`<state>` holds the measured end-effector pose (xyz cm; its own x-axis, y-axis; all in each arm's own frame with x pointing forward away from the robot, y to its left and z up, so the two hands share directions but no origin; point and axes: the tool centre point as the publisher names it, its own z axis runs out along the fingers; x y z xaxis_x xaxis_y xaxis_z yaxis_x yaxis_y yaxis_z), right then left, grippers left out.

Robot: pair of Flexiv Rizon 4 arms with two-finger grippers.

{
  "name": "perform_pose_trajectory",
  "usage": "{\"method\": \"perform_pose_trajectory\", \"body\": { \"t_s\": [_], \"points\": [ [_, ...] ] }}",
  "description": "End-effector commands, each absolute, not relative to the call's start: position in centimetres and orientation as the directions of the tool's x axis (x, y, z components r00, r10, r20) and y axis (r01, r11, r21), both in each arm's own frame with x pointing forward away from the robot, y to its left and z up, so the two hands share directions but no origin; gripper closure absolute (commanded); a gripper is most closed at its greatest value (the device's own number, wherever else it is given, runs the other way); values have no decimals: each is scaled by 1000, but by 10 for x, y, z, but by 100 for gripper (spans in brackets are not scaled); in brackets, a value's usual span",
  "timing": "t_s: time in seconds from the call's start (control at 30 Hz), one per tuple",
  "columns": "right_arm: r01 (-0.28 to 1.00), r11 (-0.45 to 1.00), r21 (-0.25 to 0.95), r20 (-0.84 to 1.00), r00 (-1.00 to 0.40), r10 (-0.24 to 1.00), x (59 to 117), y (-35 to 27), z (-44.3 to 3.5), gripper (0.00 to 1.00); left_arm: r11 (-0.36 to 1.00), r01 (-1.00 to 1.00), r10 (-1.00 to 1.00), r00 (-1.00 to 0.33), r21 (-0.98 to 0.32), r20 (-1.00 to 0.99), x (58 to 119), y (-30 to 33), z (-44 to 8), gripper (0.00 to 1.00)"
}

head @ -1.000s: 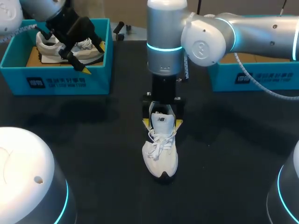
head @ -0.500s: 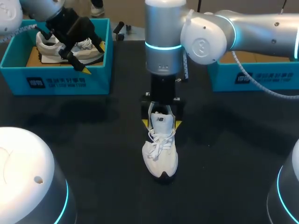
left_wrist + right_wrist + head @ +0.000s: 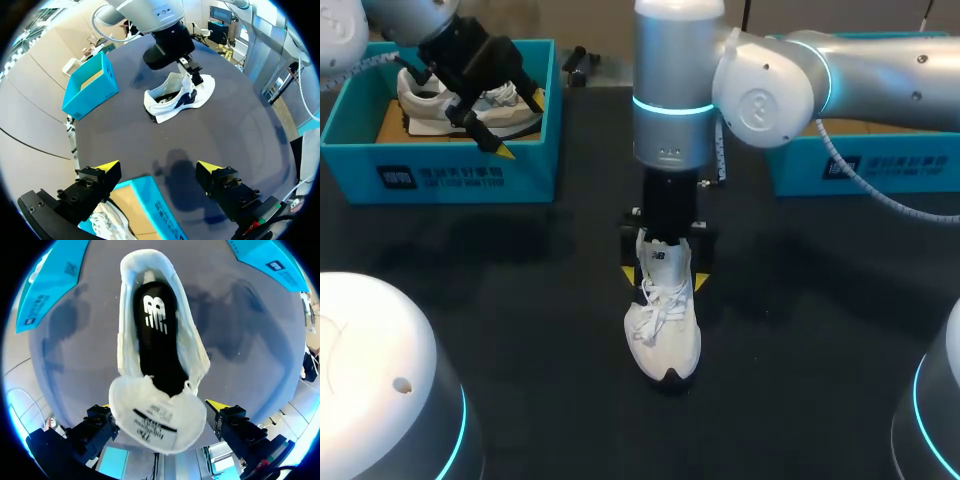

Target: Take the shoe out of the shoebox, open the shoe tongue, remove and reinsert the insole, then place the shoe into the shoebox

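- Your right jaws have risen a little over the shoe [image 3: 665, 330], spread wide astride its collar, gripping nothing.
- The shoe stands on the bench [image 3: 520, 300], tongue open, insole [image 3: 155, 340] inside; pulling it looks next.
- Left jaws hang wide over the shoebox [image 3: 470, 178].

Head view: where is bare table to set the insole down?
Bare tabletop lies between the left shoebox and the white shoe, and between that shoe and the right shoebox. Crowded: the shoe's heel end, straddled by the right gripper, and the left shoebox, holding another shoe under the left gripper.
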<state>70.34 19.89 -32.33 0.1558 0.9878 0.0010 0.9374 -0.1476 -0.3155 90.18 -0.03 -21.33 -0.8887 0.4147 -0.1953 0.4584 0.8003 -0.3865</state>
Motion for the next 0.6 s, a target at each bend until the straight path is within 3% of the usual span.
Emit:
{"method": "perform_pose_trajectory", "body": {
  "t_s": [0.03, 0.53, 0.57, 0.6],
  "points": [
    [940, -155, -305, 5, 164, 986, 696, 198, -315, 0, 801, 459, 415, -889, -385, -195, 902, 0, -213, 0],
    [929, -162, -333, -4, 171, 985, 685, 203, -300, 0, 801, 459, 415, -889, -385, -195, 902, 0, -213, 0],
    [929, -161, -332, -4, 170, 985, 686, 203, -301, 7, 801, 459, 415, -889, -385, -195, 902, 0, -213, 0],
    [929, -160, -333, -3, 169, 986, 686, 202, -303, 22, 801, 459, 415, -889, -385, -195, 902, 0, -213, 0]
  ]
}}
